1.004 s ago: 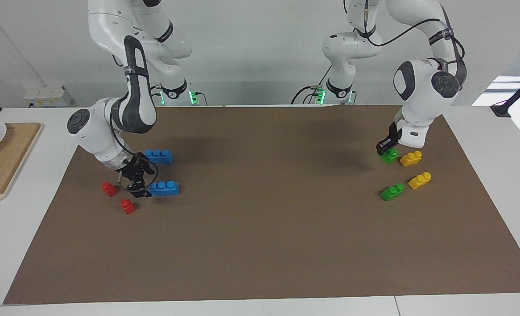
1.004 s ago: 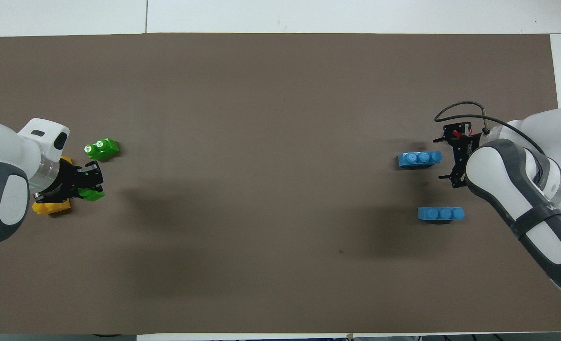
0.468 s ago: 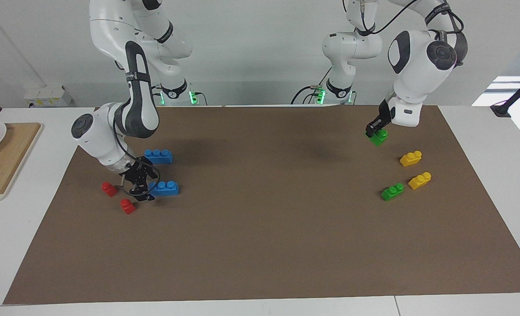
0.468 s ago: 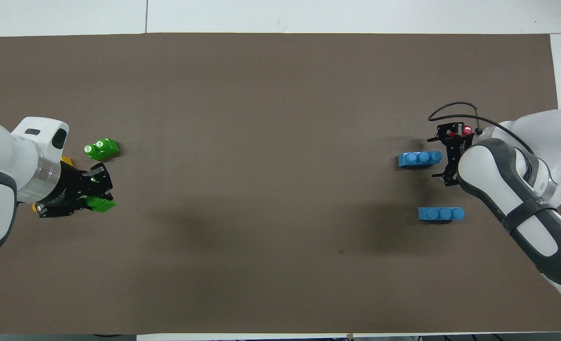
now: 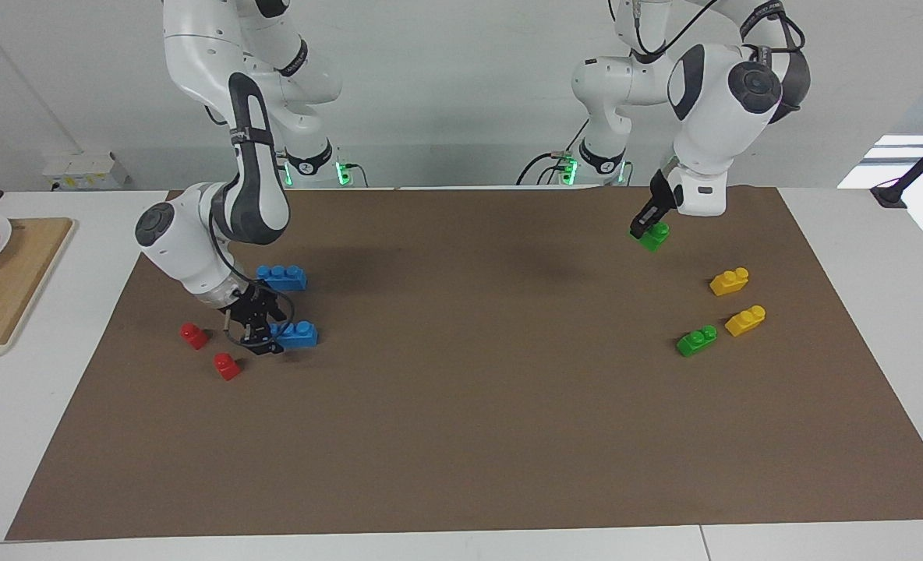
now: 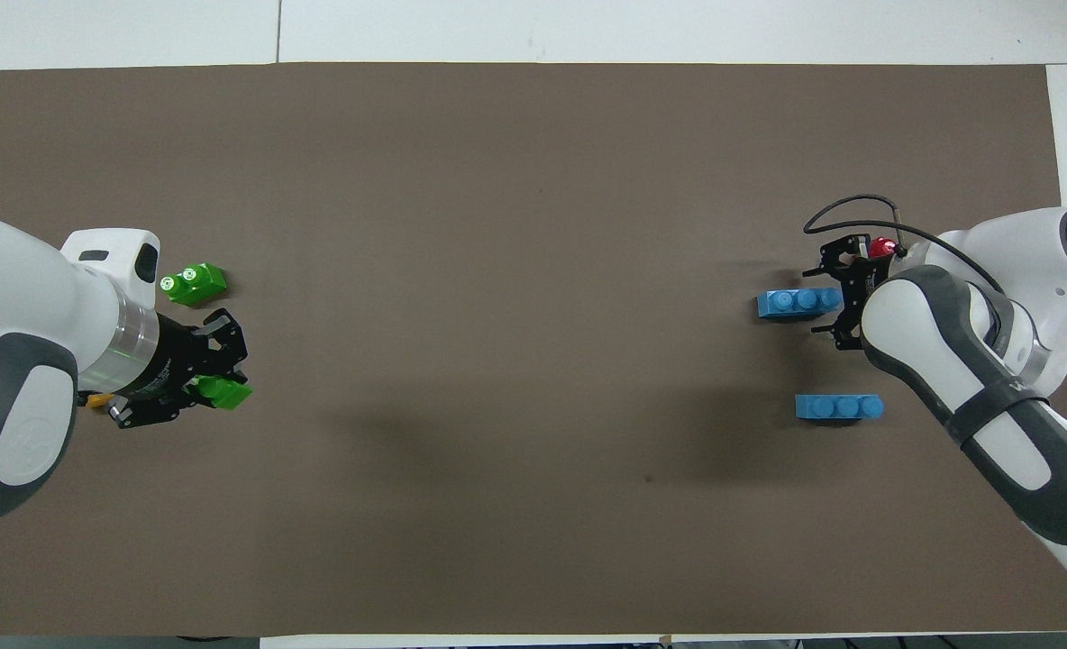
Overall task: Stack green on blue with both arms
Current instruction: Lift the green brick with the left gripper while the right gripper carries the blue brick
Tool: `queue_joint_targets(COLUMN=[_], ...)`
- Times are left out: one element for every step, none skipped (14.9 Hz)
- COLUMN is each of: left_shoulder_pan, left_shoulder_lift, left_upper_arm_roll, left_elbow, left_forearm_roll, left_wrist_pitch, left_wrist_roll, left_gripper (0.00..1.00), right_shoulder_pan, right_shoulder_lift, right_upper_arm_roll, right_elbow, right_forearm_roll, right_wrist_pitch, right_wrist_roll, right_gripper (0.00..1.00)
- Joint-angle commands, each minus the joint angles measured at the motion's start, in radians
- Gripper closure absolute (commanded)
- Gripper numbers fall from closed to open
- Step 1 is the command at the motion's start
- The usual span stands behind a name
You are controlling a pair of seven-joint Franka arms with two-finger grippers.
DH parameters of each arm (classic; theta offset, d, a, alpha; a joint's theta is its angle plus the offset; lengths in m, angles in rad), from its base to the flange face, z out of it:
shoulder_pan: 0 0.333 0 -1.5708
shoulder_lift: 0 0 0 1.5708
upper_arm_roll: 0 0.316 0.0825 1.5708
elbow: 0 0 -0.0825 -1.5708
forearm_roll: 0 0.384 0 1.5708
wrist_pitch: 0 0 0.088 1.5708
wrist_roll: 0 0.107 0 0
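Up from the mat came my left end effector (image 5: 642, 227), climbing over the last second and drifting toward the middle, with the green brick (image 5: 654, 234) clamped between its fingers. My right end effector (image 5: 257, 331) crept closer onto the end of the blue brick (image 5: 296, 334).

Read on the overhead view as a clock face, the carried green hung over the brown mat (image 6: 533, 225) near nine o'clock, and the blue target lay on the mat near three o'clock. My right fingers stood spread either side of that blue brick's end, not yet closed on it. The second blue brick (image 5: 282, 277) lay nearer to the robots, at about five o'clock from the target in that view.

I judged these risks:
- The green was pinched near one end and looked tilted, so it could twist or slip on the long carry across the tabletop (image 5: 859, 234).
- If my right fingers closed off-centre, the blue could pivot or skid toward the red bricks (image 5: 194, 335) just beside it.
- With both arms meeting over one brick, a poor approach could make the end effectors collide.
- Studs out of line would leave the green perched rather than seated.
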Motion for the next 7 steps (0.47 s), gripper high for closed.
queue_joint_targets(left_shoulder_pan=[-0.002, 0.004, 0.007, 0.007, 0.005, 0.007, 0.007], left_shoulder_lift=[-0.018, -0.015, -0.012, -0.011, -0.011, -0.018, -0.023], left_upper_arm_roll=[-0.008, -0.005, -0.004, -0.002, -0.004, -0.005, -0.004], left_elbow=[0.02, 0.024, 0.029, 0.035, 0.037, 0.019, -0.01], left_forearm_roll=[-0.014, -0.014, -0.02, -0.031, -0.036, -0.037, -0.039], left_wrist_pitch=[-0.013, -0.013, -0.001, 0.007, 0.015, 0.036, 0.085], left_wrist_roll=[-0.067, -0.067, -0.069, -0.08, -0.104, -0.132, -0.159], left_gripper=[1.0, 1.0, 1.0, 1.0, 1.0, 1.0, 1.0], right_shoulder_pan=[-0.02, -0.025, -0.026, -0.026, -0.026, -0.026, -0.028], right_shoulder_lift=[-0.002, -0.002, -0.003, -0.005, -0.006, -0.008, -0.009], right_upper_arm_roll=[0.006, 0.006, 0.006, 0.006, 0.008, 0.006, 0.008], right_elbow=[-0.021, -0.024, -0.028, -0.036, -0.041, -0.05, -0.054], right_forearm_roll=[0.028, 0.03, 0.03, 0.03, 0.03, 0.03, 0.031], right_wrist_pitch=[0.033, 0.035, 0.035, 0.038, 0.047, 0.05, 0.055], right_wrist_roll=[-0.042, -0.05, -0.063, -0.068, -0.07, -0.074, -0.082], right_gripper=[0.17, 0.17, 0.17, 0.18, 0.26, 0.39, 0.52])
